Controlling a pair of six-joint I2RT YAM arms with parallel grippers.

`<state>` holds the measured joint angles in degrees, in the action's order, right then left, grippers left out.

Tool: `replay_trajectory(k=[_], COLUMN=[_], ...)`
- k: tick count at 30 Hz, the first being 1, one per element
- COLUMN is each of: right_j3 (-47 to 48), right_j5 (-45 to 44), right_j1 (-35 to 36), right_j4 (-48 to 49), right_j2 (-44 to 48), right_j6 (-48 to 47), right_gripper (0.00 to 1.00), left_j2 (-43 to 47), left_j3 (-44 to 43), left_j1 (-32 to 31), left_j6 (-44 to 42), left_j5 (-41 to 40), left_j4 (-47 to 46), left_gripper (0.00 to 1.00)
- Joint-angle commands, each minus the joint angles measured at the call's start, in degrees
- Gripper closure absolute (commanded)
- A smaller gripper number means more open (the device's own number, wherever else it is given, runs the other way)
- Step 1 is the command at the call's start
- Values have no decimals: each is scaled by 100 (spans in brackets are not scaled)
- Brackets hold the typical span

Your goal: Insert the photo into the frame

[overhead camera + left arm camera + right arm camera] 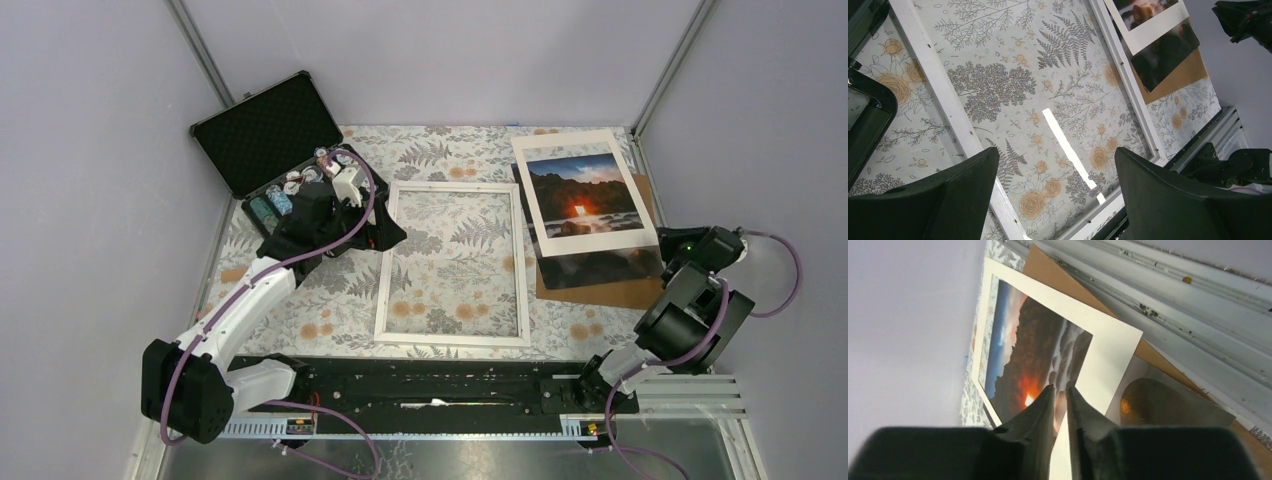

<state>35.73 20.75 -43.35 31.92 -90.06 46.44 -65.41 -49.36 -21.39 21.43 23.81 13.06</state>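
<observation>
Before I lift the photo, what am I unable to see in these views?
- Right wrist view: the right claw covers part of the photo and of the grey sheet beneath.
- Top view: that claw's tips show, but not their height over the table.
- Top view: the case contents are too small, partly behind the left arm.
- Left wrist view: two corners of the frame lie past the upper edge.

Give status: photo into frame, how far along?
Done: nothing placed yet. In hand: nothing; the photo still lies flat, over the brown backing board. To do: carry it into the white frame, which lies empty; left gripper hovers open above it.
</observation>
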Motion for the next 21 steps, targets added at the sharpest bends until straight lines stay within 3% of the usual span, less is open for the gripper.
replay_trajectory(k=[1, 4, 8, 14, 21], right_j3=[402, 525, 705, 1124, 2386], right_j5=[-630, -873, -1133, -321, -592], right_j1=[-158, -149, -132, 141, 1858], right_j4=[-838, -928, -964, -855, -2940], right_j2=[195, -152, -476, -928, -988], right_j6=[-169, -197, -125, -179, -1402], right_gripper=[57, 36, 25, 21, 13], left_j2=[125, 87, 63, -7, 45], left_j3=[23, 45, 54, 67, 76], left_j1=[-23, -19, -31, -25, -23], left_j6=[14, 45, 54, 62, 30], left_j5=[86, 151, 161, 133, 66], left_j4=[-294, -341, -360, -377, -372], left_gripper=[9, 9, 9, 9, 9])
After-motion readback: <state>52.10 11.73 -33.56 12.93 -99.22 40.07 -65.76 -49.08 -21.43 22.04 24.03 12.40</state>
